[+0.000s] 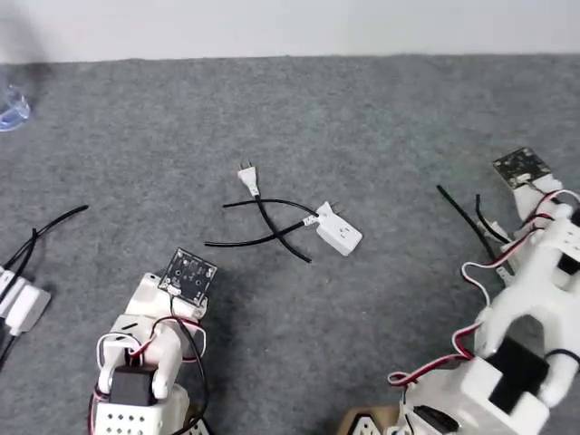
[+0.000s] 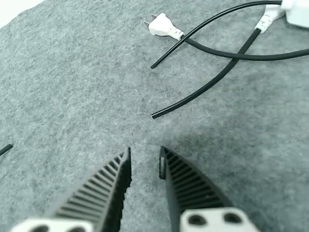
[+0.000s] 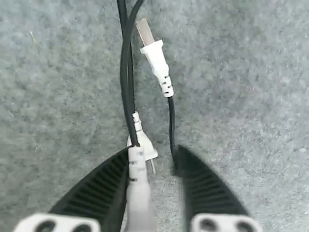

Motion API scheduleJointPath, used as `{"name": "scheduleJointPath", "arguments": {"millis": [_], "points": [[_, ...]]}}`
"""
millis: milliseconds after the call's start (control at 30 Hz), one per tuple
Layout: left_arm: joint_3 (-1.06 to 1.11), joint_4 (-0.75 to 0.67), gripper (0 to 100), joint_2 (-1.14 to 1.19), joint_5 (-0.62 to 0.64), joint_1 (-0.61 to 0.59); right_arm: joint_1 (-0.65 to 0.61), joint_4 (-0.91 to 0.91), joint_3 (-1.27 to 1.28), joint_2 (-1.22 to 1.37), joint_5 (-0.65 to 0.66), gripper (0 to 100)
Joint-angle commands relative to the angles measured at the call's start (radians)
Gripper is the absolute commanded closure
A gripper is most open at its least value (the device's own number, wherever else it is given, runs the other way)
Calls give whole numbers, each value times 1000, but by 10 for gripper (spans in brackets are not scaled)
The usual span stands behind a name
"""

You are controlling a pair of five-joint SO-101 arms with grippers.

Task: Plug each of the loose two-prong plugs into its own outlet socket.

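Observation:
One loose white two-prong plug (image 1: 246,178) on a black cord lies at the middle of the grey carpet. A second plug (image 1: 319,217) meets a small white outlet block (image 1: 342,235). My left gripper (image 2: 145,157) hovers open over bare carpet, short of the loose plug (image 2: 161,26) and the crossed black cords (image 2: 227,55). My right gripper (image 3: 152,154) is open low over the carpet, with a white plug (image 3: 141,147) between its fingers, against one of them. Another white plug (image 3: 155,63) lies just beyond the fingertips, prongs pointing away.
A white outlet strip (image 1: 23,304) with black cords sits at the left edge. Black cords (image 1: 464,217) trail beside the right arm (image 1: 535,290). The left arm (image 1: 149,362) stands at the front left. A clear object (image 1: 11,107) rests at the far left.

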Motion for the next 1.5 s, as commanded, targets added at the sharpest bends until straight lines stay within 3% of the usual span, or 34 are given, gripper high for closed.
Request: {"name": "scheduleJointPath", "arguments": {"millis": [0, 133, 333, 633, 933, 1133, 1267, 1467], "points": [[-10, 3, 910, -12, -8, 6, 10, -18, -12, -5, 6, 522], [-10, 3, 910, -12, -8, 6, -18, -16, -21, -8, 6, 432], [-10, 3, 910, -12, -8, 6, -62, 61, -80, -8, 6, 478], [-10, 3, 910, -12, -8, 6, -237, 424, -388, -8, 2, 535], [-10, 3, 910, -12, -8, 6, -367, 519, -514, -7, -14, 534], [-10, 3, 910, -12, -8, 6, -613, 472, -474, 62, -187, 534], [-10, 3, 910, -12, -8, 6, -779, 417, -476, 148, -203, 534], [-10, 3, 910, -12, -8, 6, -920, 429, -471, 251, -206, 534]]}}
